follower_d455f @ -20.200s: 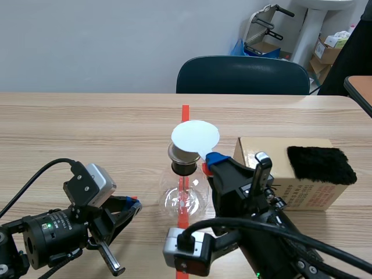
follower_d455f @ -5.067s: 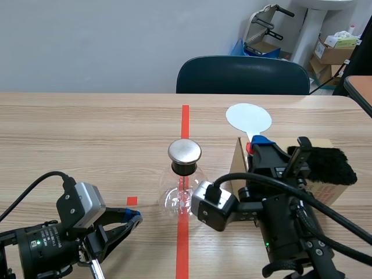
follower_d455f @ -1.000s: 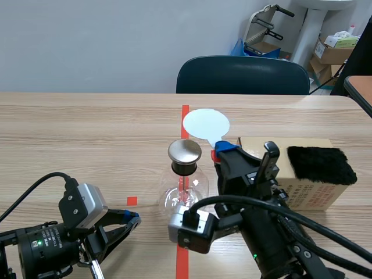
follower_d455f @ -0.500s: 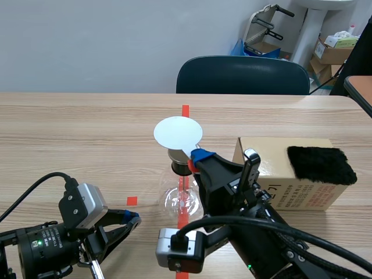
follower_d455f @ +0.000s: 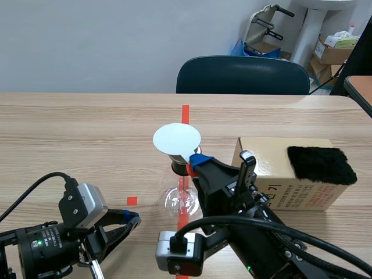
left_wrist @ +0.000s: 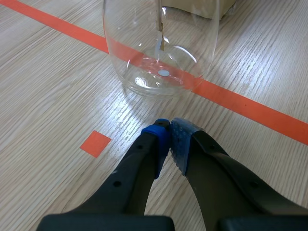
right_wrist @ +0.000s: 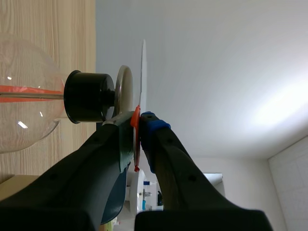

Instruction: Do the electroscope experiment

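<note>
table: pale wood, running away from us toward the far wall; everything below stands on it.
chair: dark, pushed in at the table's far edge, a little right of centre.
cardboard box: on the right of the table, just right of the apparatus.
electroscope: a clear glass flask standing upright at the centre, on the red tape line. Its neck carries a black stopper topped by a metal plate. We cannot tell from these views how the leaf inside hangs.
fur pad: black, lying on the right part of the box top, well apart from the flask.
white disc: a flat round paddle on a red handle, held level directly over the metal plate.
right gripper: clenched on the red handle, with the disc projecting beyond its fingertips toward the far side.
left gripper: low at the near left, its fingers pressed together with nothing between them. It points at the flask's base but stays apart from it.
key relation: the disc's face lies parallel to the plate and square to the flask's upright axis. In the right wrist view we read a thin gap between them. We judge that the coming move is a short descent or hover by the right arm, the nearer one and the only one carrying the disc.
</note>
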Robot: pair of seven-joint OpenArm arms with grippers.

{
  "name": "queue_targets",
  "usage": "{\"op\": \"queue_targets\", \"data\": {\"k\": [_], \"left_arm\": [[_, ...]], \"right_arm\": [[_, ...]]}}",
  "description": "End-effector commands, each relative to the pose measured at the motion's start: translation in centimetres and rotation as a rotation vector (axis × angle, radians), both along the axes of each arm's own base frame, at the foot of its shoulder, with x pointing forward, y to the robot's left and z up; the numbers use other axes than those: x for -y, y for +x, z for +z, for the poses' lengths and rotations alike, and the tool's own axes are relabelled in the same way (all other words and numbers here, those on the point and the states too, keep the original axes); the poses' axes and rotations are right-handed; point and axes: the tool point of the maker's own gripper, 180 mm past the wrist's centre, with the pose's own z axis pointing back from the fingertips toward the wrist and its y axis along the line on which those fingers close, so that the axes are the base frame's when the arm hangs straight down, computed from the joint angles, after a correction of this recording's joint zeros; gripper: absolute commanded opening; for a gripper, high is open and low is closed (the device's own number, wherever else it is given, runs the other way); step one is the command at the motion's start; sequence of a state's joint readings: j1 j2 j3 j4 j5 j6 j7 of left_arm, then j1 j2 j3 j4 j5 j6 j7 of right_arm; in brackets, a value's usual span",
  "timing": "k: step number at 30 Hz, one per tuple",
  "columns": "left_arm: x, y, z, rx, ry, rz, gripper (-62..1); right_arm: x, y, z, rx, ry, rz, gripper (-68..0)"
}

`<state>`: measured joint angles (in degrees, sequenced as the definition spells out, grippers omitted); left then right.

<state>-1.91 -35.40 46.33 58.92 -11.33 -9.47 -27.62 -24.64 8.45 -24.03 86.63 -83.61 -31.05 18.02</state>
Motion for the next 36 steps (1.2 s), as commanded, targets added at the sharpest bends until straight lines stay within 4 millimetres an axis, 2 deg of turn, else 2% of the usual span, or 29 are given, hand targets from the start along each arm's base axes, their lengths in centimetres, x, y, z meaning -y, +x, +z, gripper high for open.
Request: {"op": "queue_targets", "data": {"k": [1,6,13,23,31,36], "left_arm": [[0.7,0.8,1.3,0.036,-0.035,-0.002,-56.9],[0.7,0.8,1.3,0.036,-0.035,-0.002,-56.9],[0.7,0.8,1.3,0.036,-0.035,-0.002,-56.9],[0.7,0.8,1.3,0.036,-0.035,-0.002,-56.9],[0.7,0.8,1.3,0.036,-0.035,-0.002,-56.9],[0.7,0.8,1.3,0.036,-0.035,-0.002,-56.9]], "right_arm": [[0.5,0.6,0.9,0.040,-0.004,-0.015,-67.1],[2.0,1.5,1.0,0.043,0.002,-0.111,-67.1],[5.0,2.9,1.1,0.043,0.010,-0.294,-67.1],[8.4,3.7,1.1,0.042,0.019,-0.490,-67.1],[9.2,3.8,1.1,0.042,0.021,-0.533,-67.1],[7.9,3.7,1.1,0.042,0.018,-0.464,-67.1]]}}
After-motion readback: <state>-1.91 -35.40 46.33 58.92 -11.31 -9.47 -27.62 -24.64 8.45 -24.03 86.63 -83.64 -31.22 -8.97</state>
